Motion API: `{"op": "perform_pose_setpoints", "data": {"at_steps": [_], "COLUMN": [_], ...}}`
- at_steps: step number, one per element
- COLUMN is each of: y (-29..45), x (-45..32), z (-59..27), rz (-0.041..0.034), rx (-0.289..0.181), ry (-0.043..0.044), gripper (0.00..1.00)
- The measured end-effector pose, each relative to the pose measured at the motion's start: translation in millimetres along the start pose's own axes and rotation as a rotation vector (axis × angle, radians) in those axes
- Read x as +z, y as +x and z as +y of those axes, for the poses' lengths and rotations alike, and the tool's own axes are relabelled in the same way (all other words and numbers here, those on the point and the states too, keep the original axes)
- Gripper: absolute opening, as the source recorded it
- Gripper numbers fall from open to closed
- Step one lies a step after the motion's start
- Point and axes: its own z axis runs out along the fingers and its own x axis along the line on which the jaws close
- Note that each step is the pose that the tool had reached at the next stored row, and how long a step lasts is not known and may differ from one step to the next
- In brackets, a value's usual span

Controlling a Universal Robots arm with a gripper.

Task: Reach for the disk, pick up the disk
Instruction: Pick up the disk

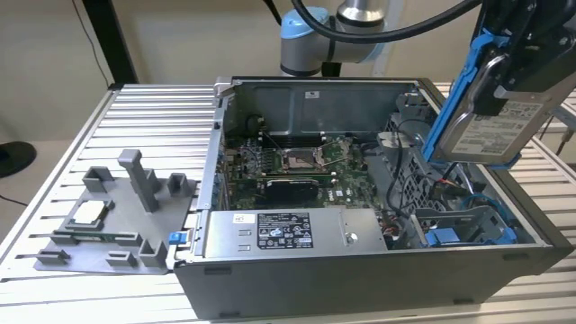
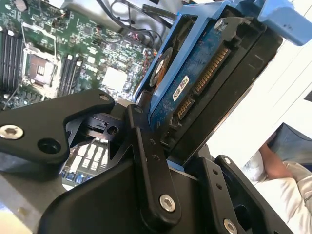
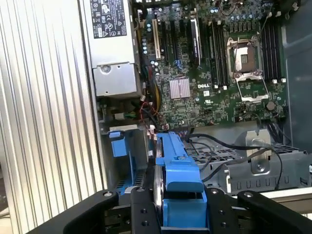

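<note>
The disk, a silver hard drive with a white label and blue carrier rails, hangs tilted in the air above the open computer case, at the exterior view's right. My gripper is shut on its upper part. In the second wrist view the disk shows its blue circuit side and connector, clamped between the black fingers. In the first wrist view the blue carrier edge of the disk sits between the two fingers, high above the motherboard.
The open computer case lies on a slatted metal table, with a grey power supply, the motherboard and a blue drive bay. A grey fixture lies at the exterior view's left. A person's arm is near.
</note>
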Motion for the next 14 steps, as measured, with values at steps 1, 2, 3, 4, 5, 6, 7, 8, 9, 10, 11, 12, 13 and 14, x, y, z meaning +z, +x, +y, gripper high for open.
{"op": "perform_pose_setpoints", "data": {"at_steps": [1, 2, 3, 4, 5, 6, 7, 8, 9, 10, 11, 12, 13, 14], "y": [2.8, 5.5, 8.2, 10.7, 14.2, 17.2, 20.6, 23.8, 27.1, 29.8, 32.2, 33.9, 35.5, 36.6], "x": [0.1, 0.2, 0.5, 0.6, 0.9, 1.1, 1.3, 1.4, 1.7, 1.9, 2.1, 2.4, 2.7, 3.0], "z": [-0.3, -0.7, -1.1, -1.4, -1.7, -2.1, -2.5, -2.8, -3.2, -3.4, -3.4, -3.3, -3.2, -3.1], "rz": [0.0, 0.0, -0.0001, 0.0, -0.0001, -0.0001, -0.0001, 0.0001, 0.0, 0.0, 0.0, 0.0, 0.0001, 0.0001], "rx": [0.0, 0.0, 0.0, 0.0, 0.0, 0.0, 0.0, 0.0, 0.0, -0.001, -0.002, -0.003, -0.006, -0.009], "ry": [0.0, 0.0, 0.0, 0.0, 0.0, 0.0, 0.0, 0.0, 0.0, 0.0, 0.0, -0.0001, -0.0001, -0.0002], "gripper": [0.0, 0.0, 0.0, 0.0, 0.0, 0.0, 0.0, 0.0, 0.0, 0.0, 0.0, 0.0, 0.0, 0.0]}}
